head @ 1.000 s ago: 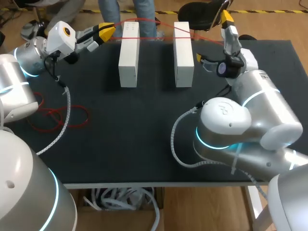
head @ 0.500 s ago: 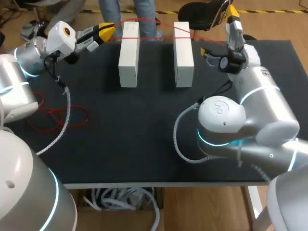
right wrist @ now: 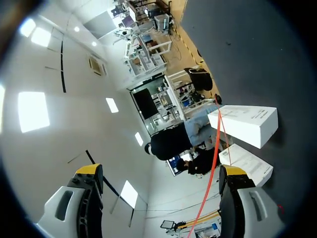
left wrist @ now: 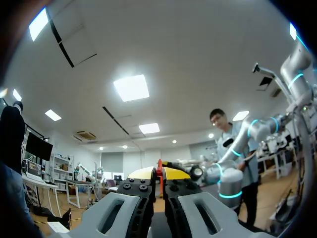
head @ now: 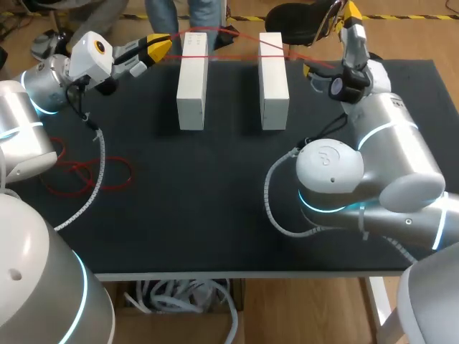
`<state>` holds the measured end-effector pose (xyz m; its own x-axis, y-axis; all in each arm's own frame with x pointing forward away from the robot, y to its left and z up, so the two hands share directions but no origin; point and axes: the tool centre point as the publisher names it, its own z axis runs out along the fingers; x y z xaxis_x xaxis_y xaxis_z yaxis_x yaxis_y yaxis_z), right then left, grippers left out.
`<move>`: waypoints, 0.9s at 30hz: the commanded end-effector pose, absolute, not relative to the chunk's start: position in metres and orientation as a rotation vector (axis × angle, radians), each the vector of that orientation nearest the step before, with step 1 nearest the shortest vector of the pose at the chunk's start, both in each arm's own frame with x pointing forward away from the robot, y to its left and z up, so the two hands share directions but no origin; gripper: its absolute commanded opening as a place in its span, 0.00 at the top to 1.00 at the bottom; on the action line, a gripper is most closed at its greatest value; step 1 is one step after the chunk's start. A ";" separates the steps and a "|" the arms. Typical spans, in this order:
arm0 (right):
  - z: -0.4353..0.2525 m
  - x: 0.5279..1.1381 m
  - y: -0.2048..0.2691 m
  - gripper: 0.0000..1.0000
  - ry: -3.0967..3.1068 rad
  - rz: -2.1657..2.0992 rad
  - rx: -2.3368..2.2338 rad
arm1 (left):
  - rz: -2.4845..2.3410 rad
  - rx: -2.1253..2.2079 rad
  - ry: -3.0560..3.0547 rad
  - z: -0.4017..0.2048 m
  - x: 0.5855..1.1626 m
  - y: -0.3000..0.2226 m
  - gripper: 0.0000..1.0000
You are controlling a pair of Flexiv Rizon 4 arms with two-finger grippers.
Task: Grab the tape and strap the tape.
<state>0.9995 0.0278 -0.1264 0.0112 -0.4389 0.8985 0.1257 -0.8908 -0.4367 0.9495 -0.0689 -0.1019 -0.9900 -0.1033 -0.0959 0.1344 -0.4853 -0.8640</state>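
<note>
Left pincer (left wrist: 159, 173), held level, pinches the red tape (head: 297, 54); right pincer (right wrist: 161, 171), pointing forward, stands spread wide.

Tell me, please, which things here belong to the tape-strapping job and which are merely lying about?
Job: red tape, held by left gripper; open right gripper; left white block and right white block beneath the tape.
Lying about: loose red coil on the table, perhaps the tape's slack.
</note>
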 end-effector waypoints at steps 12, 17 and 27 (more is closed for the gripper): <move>-0.122 1.000 0.030 0.24 0.336 -1.946 -1.887 | -2.596 0.049 1.512 -0.102 0.950 -0.069 1.00; -0.122 0.999 0.030 0.53 0.338 -1.946 -1.886 | -2.596 0.049 1.512 -0.102 0.950 -0.069 1.00; -0.121 0.996 0.034 0.55 0.332 -1.942 -1.885 | -2.596 0.049 1.512 -0.102 0.950 -0.069 1.00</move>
<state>0.9977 0.0332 -0.1213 -0.0016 -0.4502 0.8929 0.1309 -0.8853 -0.4461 0.9495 -0.0689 -0.1019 -0.9900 -0.1033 -0.0959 0.1344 -0.4853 -0.8640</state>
